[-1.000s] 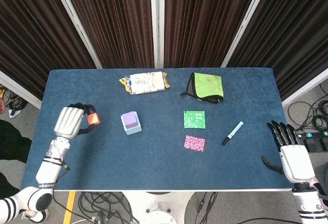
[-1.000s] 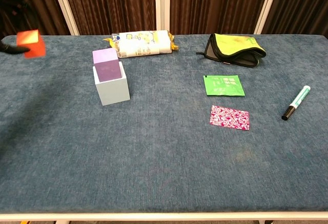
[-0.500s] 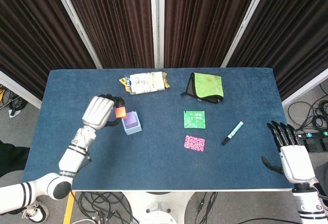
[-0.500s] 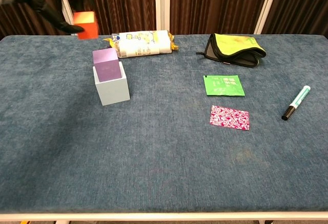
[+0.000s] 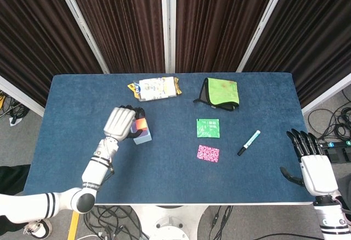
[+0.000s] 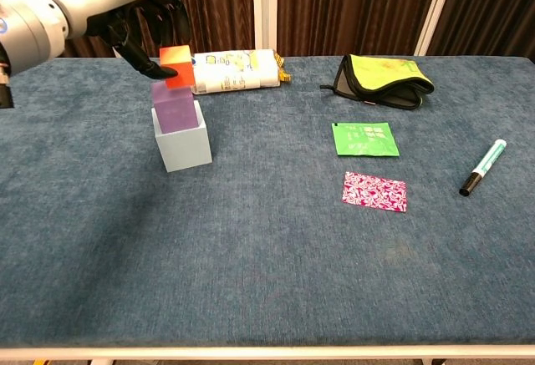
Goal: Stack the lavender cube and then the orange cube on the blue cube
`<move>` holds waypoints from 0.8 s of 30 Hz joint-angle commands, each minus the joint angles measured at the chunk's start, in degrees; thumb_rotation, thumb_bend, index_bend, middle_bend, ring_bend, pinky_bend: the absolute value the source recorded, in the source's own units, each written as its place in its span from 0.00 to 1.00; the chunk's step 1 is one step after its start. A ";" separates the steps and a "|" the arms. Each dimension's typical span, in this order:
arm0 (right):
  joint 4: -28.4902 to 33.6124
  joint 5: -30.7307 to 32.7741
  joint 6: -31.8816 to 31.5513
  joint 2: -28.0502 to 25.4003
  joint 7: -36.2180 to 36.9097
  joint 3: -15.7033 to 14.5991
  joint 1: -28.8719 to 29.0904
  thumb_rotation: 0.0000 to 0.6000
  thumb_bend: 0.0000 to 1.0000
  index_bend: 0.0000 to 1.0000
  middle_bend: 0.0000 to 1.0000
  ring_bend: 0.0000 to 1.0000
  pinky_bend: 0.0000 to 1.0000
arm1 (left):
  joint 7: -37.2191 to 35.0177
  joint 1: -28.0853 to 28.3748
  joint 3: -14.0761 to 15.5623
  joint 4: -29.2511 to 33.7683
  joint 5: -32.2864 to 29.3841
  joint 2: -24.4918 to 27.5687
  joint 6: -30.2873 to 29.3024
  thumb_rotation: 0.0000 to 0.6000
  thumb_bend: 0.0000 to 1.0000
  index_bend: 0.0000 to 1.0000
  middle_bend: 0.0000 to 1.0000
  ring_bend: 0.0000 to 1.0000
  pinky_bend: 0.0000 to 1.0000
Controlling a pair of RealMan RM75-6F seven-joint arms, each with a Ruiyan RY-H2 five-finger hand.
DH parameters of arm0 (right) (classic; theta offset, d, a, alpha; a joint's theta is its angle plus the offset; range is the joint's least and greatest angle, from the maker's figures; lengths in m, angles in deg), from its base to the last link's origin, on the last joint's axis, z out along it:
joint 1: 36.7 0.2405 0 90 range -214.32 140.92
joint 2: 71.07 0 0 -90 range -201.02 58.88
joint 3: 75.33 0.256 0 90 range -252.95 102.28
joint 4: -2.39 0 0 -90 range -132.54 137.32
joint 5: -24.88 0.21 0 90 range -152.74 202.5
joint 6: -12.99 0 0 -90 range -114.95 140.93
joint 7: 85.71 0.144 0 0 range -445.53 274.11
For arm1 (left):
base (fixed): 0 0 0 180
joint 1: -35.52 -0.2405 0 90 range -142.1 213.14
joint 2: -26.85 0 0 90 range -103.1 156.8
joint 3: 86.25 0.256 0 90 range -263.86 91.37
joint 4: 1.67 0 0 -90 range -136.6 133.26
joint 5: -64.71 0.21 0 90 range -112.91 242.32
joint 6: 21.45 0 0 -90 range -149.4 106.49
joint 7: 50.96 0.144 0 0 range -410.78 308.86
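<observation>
Three cubes: one orange cube (image 6: pixel 176 66), one lavender cube (image 6: pixel 175 111), one pale blue cube (image 6: pixel 184 147). Two flat packets: green sachet (image 6: pixel 365 139), pink patterned sachet (image 6: pixel 374 191). One snack bag (image 6: pixel 234 70), one yellow-green pouch (image 6: pixel 384 78), one marker pen (image 6: pixel 484 167).

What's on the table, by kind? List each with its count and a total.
Cubes: 3: blue cube, lavender cube, orange cube
Sachets: 2
Marker: 1
Snack packet: 1
Pouch: 1
Total: 8
</observation>
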 commanded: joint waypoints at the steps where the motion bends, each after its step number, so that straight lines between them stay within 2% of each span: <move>1: 0.05 0.10 0.01 -0.07 0.08 0.07 0.02 1.00 0.13 0.02 0.05 0.00 0.00 | 0.34 0.35 -0.06 -0.33 -0.85 -0.25 -0.43 1.00 0.30 0.47 0.64 0.43 0.44; 24: 0.04 0.35 0.29 0.14 -0.43 0.11 0.16 1.00 0.13 0.02 0.05 0.00 0.00 | -0.39 0.52 1.26 -0.21 -4.91 0.42 -1.74 1.00 0.30 0.47 0.64 0.43 0.43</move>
